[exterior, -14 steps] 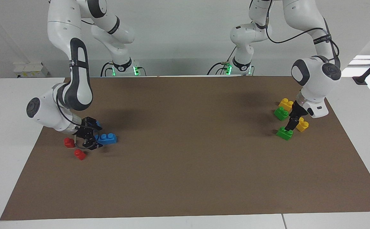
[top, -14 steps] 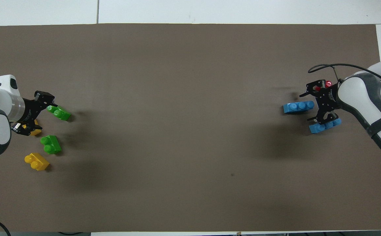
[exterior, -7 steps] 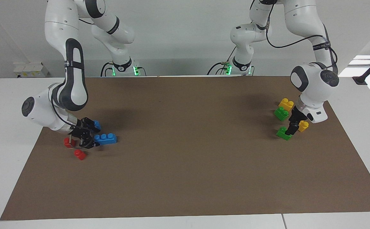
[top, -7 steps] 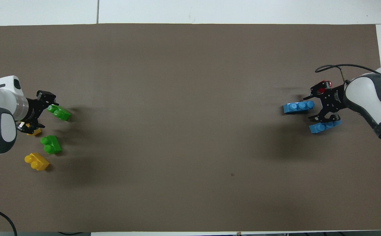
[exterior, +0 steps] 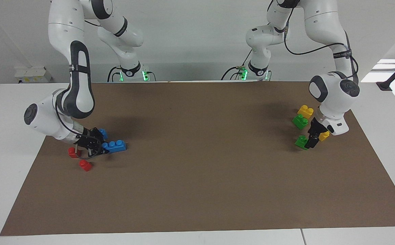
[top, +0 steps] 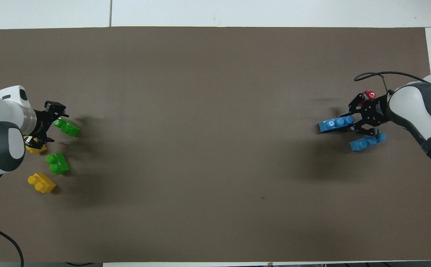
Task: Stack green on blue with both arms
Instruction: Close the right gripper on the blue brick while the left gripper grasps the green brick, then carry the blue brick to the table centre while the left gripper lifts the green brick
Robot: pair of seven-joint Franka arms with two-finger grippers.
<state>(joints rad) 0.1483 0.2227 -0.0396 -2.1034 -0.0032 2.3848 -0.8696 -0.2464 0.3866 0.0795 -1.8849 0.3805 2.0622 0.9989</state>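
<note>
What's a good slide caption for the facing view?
Both arms low over the mat: the right gripper at a blue brick, the left gripper at a green brick.

A white table (exterior: pixel 10 112) carries a brown mat (top: pixel 208 148) that covers most of it. At the left arm's end lie two green bricks (top: pixel 67 127) (top: pixel 57 163) and two yellow bricks (top: pixel 42 182) (top: pixel 35 149), close together. At the right arm's end lie two blue bricks (top: pixel 336 124) (top: pixel 365 142) side by side, with two red bricks (exterior: pixel 85 165) (exterior: pixel 72 152) near them.
</note>
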